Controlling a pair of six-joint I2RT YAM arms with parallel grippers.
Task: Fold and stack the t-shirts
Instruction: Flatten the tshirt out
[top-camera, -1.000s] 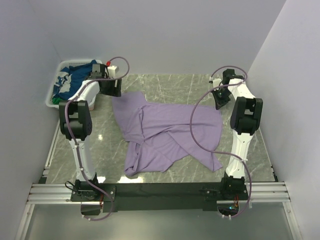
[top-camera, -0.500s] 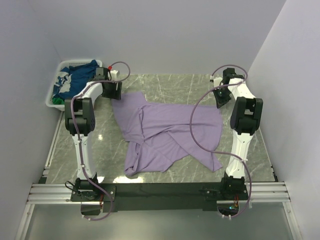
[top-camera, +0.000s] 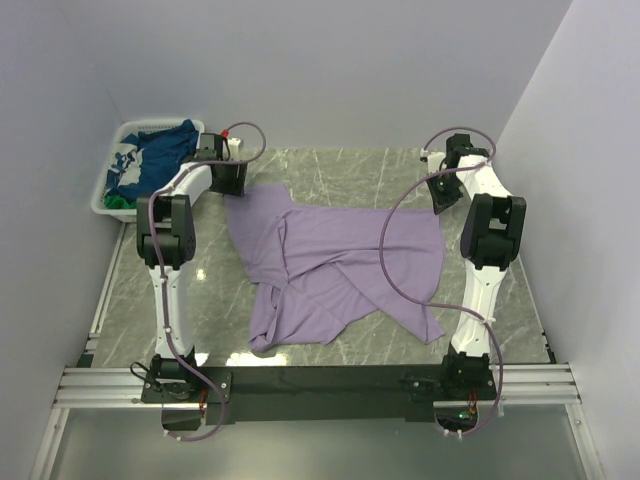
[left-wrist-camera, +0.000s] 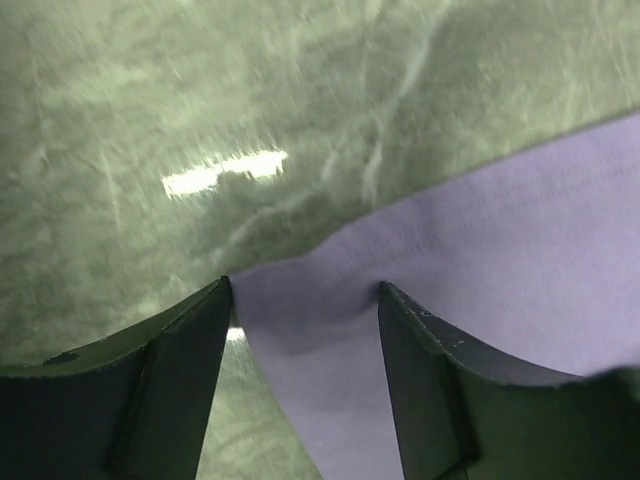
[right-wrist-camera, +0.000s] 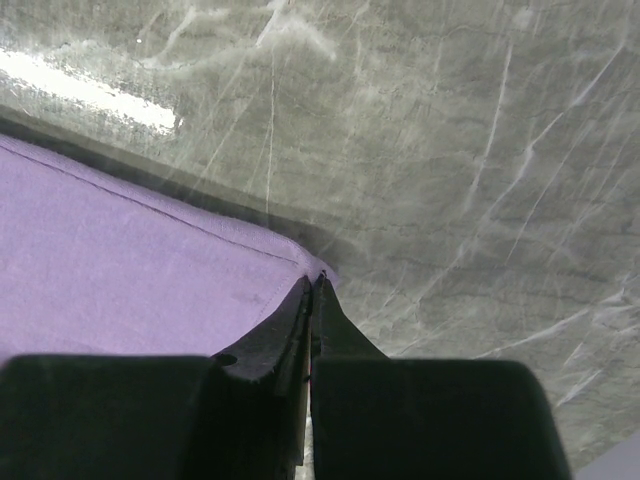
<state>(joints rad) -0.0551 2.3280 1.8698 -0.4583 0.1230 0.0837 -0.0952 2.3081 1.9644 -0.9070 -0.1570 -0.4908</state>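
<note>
A large lavender-purple t-shirt lies crumpled across the middle of the marble table. My left gripper is open at the shirt's far left corner; in the left wrist view the purple cloth lies between my spread fingers. My right gripper is shut on the shirt's far right corner, pinching the hem low over the table. A navy blue shirt with white print and a bit of green cloth sit in the basket.
A white slatted basket stands at the far left corner beside the left arm. Walls close in the table at the back, left and right. Cables loop from both arms over the table.
My left arm has come down, and its gripper now sits at the shirt's far left corner. The right arm and the shirt have not moved.
</note>
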